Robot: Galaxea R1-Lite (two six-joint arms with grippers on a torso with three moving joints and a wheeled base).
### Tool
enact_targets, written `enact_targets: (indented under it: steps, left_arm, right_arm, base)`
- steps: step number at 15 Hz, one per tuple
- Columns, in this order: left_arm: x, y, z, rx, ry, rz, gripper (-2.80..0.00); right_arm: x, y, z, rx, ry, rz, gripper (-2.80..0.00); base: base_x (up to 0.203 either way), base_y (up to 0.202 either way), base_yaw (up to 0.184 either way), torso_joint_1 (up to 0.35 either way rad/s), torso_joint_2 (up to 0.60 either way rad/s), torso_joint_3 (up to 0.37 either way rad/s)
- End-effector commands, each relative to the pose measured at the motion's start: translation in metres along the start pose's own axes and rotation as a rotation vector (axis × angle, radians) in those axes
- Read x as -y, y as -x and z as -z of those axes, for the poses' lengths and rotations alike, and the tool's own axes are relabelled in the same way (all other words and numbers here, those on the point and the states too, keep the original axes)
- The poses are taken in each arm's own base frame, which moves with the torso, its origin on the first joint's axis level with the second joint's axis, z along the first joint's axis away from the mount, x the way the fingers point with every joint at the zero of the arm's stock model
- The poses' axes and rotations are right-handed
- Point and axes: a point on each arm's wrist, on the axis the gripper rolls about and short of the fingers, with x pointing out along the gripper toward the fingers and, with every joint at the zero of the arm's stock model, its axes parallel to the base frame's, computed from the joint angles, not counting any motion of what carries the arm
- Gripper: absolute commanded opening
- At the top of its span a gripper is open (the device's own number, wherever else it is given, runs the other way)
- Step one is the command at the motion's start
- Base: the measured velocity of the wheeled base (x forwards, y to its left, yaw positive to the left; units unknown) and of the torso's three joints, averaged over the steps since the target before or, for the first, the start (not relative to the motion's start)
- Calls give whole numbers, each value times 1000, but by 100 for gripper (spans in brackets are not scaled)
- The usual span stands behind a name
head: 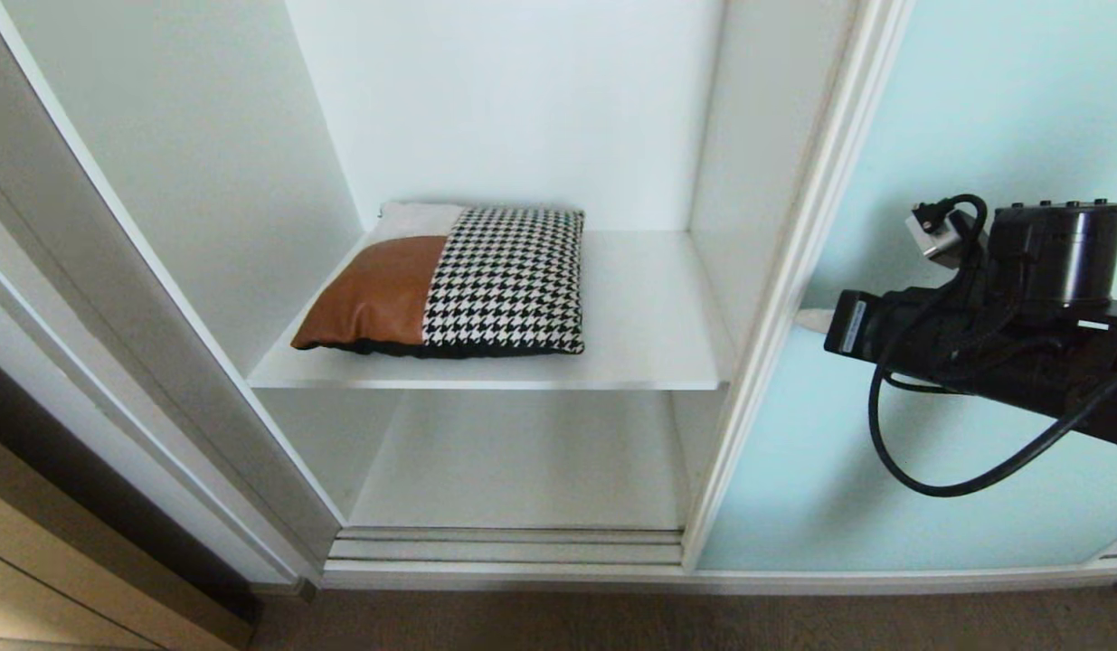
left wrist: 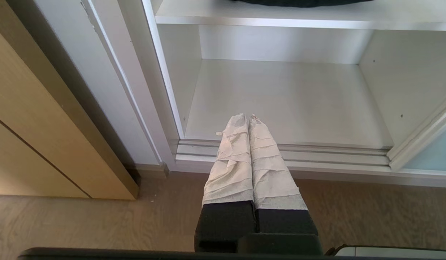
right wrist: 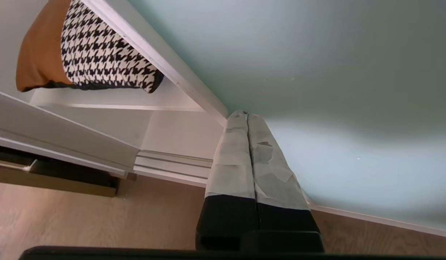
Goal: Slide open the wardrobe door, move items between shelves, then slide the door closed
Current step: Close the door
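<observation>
From my head camera, the sliding wardrobe door (head: 929, 362) stands pushed across to the right, so the compartment is open and the cushion (head: 449, 280) lies flat toward the left of the upper shelf (head: 648, 325), with the lower shelf (head: 522, 461) bare beneath it. My right gripper (head: 816, 319) reaches in from the right, angled steeply down, its pale tip just at the door's white frame (head: 775, 298), which I judge is where I push the panel from. Through my left wrist camera, my left gripper (left wrist: 247, 117) hangs low with fingers pressed together and holding nothing, pointing at the lower shelf and the floor track (left wrist: 280, 155); wood-grain floor (left wrist: 100, 224) and a tan cabinet (left wrist: 35, 144) lie beside it. Through my right wrist camera, the right gripper's fingers are likewise pressed together and empty, tips against the frosted aqua glass beside the frame.
</observation>
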Motion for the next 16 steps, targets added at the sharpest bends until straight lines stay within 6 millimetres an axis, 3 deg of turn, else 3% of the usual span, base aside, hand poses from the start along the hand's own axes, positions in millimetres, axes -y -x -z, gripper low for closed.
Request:
enact_targets:
  steps: [1,12,16]
  left_arm:
    - [0,0,0,-3,0,0,-280]
    - [0,0,0,-3,0,0,-280]
    - [0,0,0,-3,0,0,-280]
  right_arm:
    - [1,-3,3,-4,-2,5,-280]
    - [-61,-19,35,-84,56,-125,-280]
    - [-100,-18,57,-112,105,-172,-280]
  base:
    - [0,0,0,0,0,0]
    - [0,0,0,0,0,0]
    - [0,0,0,0,0,0]
